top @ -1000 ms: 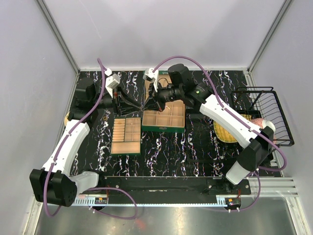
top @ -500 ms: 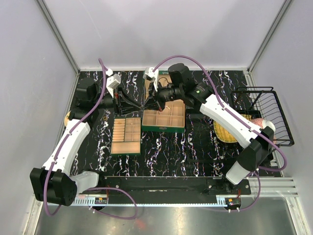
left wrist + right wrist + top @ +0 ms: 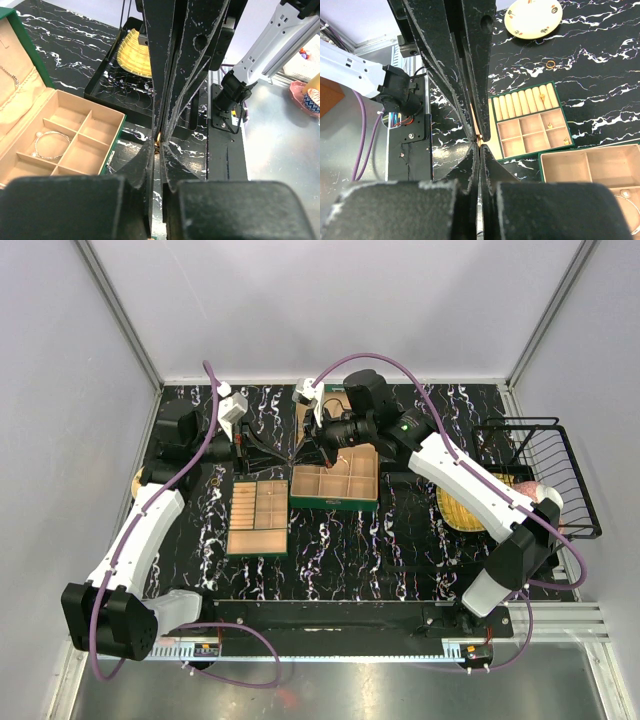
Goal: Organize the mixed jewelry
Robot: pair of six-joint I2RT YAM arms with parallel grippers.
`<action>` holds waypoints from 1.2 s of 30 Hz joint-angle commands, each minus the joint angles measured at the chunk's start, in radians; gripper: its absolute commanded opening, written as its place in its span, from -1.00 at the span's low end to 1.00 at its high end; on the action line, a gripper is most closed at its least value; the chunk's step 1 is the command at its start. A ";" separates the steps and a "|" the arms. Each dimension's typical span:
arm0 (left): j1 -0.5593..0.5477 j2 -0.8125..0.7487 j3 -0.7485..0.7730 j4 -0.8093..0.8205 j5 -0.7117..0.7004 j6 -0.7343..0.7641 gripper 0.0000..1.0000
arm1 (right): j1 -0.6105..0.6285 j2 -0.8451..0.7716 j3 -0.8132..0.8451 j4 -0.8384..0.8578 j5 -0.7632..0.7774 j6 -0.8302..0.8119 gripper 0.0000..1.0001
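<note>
- Left claw (image 3: 159,150) and right claw (image 3: 478,145) meet tip to tip, both clamped on 1 tiny gold piece (image 3: 159,145).
- Open only 1 claw, slowly; green box (image 3: 114,149) sits just below-left.

Bright even overhead light, soft shadows, wrist views blurred in the near foreground, overhead view sharp

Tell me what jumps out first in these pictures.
The left gripper and right gripper meet tip to tip, both shut, above the far middle of the table, a tiny gold glint between them. Just to the right sits the open green box, a silver bracelet in one compartment; a black wire basket stands at the right edge.
</note>
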 commanded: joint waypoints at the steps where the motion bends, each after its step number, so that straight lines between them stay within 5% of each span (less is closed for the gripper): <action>1: -0.004 -0.001 0.001 0.006 0.022 0.035 -0.98 | 0.007 -0.004 0.037 0.029 -0.016 0.004 -1.00; 8: -0.015 0.002 0.001 0.005 0.011 0.021 -1.00 | 0.006 -0.004 0.034 0.038 -0.002 0.006 -1.00; 18: -0.023 0.002 0.011 -0.015 -0.050 0.035 -1.00 | 0.006 -0.029 0.025 0.033 0.075 -0.014 -0.33; 29: 0.030 0.032 0.127 -0.397 -0.262 0.419 -1.00 | 0.006 -0.116 -0.009 0.009 0.194 -0.083 -0.14; 36: 0.037 -0.021 0.065 -0.482 -0.633 0.674 -1.00 | -0.010 -0.177 -0.070 0.018 0.352 -0.139 -0.15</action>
